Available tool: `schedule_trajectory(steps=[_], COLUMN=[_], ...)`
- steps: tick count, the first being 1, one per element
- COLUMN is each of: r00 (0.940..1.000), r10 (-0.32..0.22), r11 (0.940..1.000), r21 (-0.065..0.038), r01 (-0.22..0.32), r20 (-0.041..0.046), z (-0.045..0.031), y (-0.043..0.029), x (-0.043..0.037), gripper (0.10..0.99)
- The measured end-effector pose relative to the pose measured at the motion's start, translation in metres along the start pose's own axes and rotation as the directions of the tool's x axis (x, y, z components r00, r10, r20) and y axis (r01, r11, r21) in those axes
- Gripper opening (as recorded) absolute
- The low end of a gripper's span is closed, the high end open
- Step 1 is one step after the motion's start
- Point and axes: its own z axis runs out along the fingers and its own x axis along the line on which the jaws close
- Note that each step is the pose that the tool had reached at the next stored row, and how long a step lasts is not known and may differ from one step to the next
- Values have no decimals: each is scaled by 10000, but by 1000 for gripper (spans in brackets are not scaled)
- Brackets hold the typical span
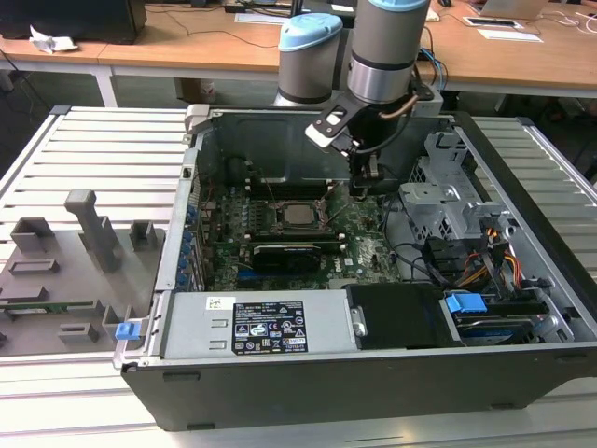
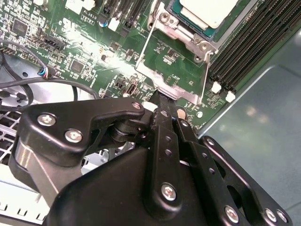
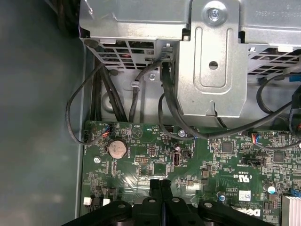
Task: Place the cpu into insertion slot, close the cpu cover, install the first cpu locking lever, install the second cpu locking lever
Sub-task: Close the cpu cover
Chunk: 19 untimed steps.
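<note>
**Item: open PC case (image 1: 373, 392), exterior view**
- The cpu (image 1: 300, 216): silver-grey top up, seated in the insertion slot (image 1: 283, 214), mid board.
- Gripper (image 1: 359, 189): at 2 o'clock of the cpu, near it, low over the motherboard (image 1: 368, 247).
- Long black card (image 1: 289, 254): 6 o'clock of the cpu, just beside the slot.
- Power supply (image 1: 261, 327): 6 o'clock, further out, at the case's near wall.
- Metal drive cage (image 1: 448, 177): 3 o'clock of the gripper.
- Grey fixtures (image 1: 89, 229): on the slatted table (image 1: 103, 140), 9 o'clock of the case.

**Second wrist view**
- The cpu (image 2: 207, 10) sits inside the slot's metal rim (image 2: 186, 34).
- The cpu cover (image 2: 181, 94): swung open, off the cpu; green board shows through its cut-out.
- Gripper (image 2: 162, 101): fingers pressed together, no gap seen. Tips meet the cover's outer edge. Whether they nip that edge: cannot tell.
- Memory slots (image 2: 254, 47): beside the socket.

**First wrist view**
- Gripper (image 3: 160, 184): fingers side by side, touching, over the board.
- Coin cell (image 3: 117, 149) and black cables (image 3: 169, 103) beyond.
</note>
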Motion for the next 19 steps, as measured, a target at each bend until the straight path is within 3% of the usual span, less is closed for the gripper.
schedule_trajectory(steps=[5,19], r00=[10000,10000], r10=[0,0], r11=[10000,10000], r21=[0,-1], r01=[0,0], r20=[0,0], z=[0,-5], y=[-15,-143], x=[1,6], gripper=[106,106])
